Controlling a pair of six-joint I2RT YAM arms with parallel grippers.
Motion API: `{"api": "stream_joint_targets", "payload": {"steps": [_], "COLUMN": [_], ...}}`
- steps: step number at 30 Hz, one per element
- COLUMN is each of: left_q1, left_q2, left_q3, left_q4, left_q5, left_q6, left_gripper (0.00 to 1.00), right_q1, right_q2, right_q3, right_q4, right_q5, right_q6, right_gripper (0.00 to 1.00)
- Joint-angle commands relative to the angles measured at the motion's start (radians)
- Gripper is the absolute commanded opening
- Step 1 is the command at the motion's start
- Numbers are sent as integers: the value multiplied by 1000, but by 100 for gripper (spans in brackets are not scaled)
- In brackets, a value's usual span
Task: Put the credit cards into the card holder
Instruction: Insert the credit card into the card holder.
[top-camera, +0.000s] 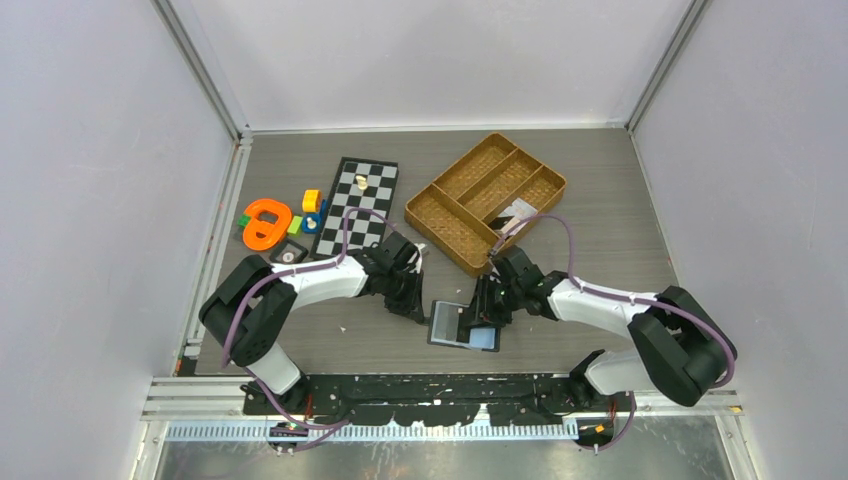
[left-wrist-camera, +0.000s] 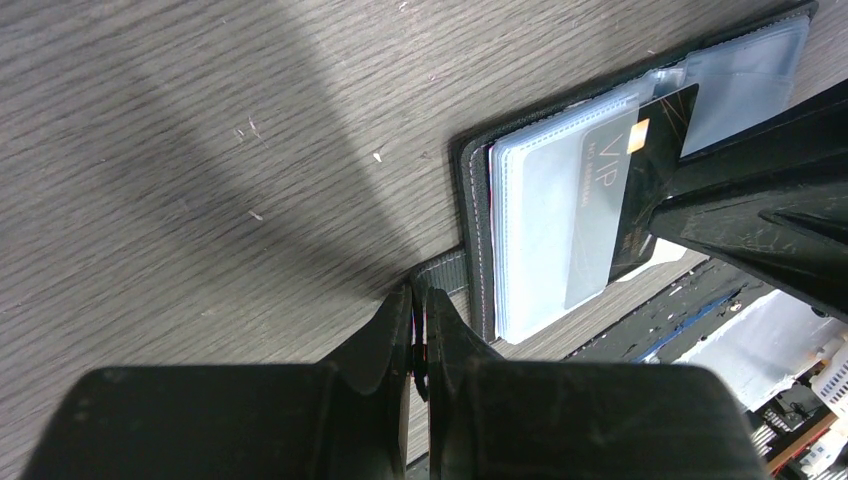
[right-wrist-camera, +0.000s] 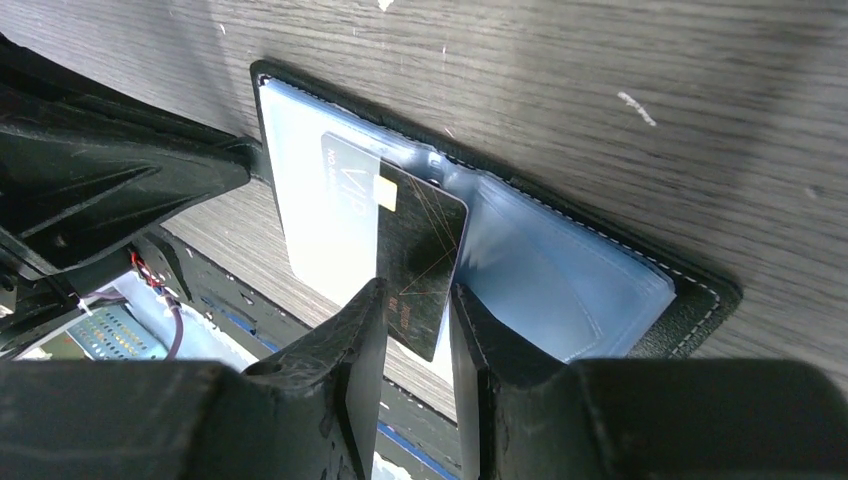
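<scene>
Claw of the right arm, the right gripper (right-wrist-camera: 415, 340): its two fingers stand a little apart and straddle the near end of a black credit card (right-wrist-camera: 420, 250). I cannot tell whether they pinch the card or only rest against it. The card's far half sits inside a clear sleeve of the card holder (right-wrist-camera: 700, 300); the half with gold lines sticks out toward the fingers.

The left gripper (left-wrist-camera: 420, 320) is closed tight, its tips clamped on the short strap at the card holder's side edge. It comes in low and points mostly downward at a slant.

The card holder lies open and flat, bluish sleeves up, just beside the table's near edge and about midway between the two arm bases. From the wrist views, the black mounting rail shows right past that edge.

Both arms are folded at the elbow and reach inward from their bases, so the wrists nearly meet over the card holder. The left comes from the left side, the right from the right.

Beyond the grippers a strip of bare wood grain separates the card holder from a brown woven tray (top-camera: 440, 215). A pale flat card (top-camera: 518, 212) lies in one of its compartments. A chessboard (top-camera: 350, 215) lies just behind the left wrist, with bright toy pieces (top-camera: 265, 222) further left. Grey walls close in the left, right and far sides.
</scene>
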Motion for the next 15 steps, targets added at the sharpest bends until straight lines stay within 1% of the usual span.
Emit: {"api": "stream_joint_targets", "payload": {"steps": [1,15], "left_q1": [-10,-13], "left_q2": [12,16], "left_q3": [-8,-7], "left_q4": [31,34], "left_q5": [22,26], "left_q6": [14,13], "left_gripper": [0,0], "right_q1": [21,79], "right_q2": [29,104], "right_q3": [39,111], "right_q4": [29,69], "right_q5": [23,19], "right_q6": [11,22], "right_gripper": [34,33]}}
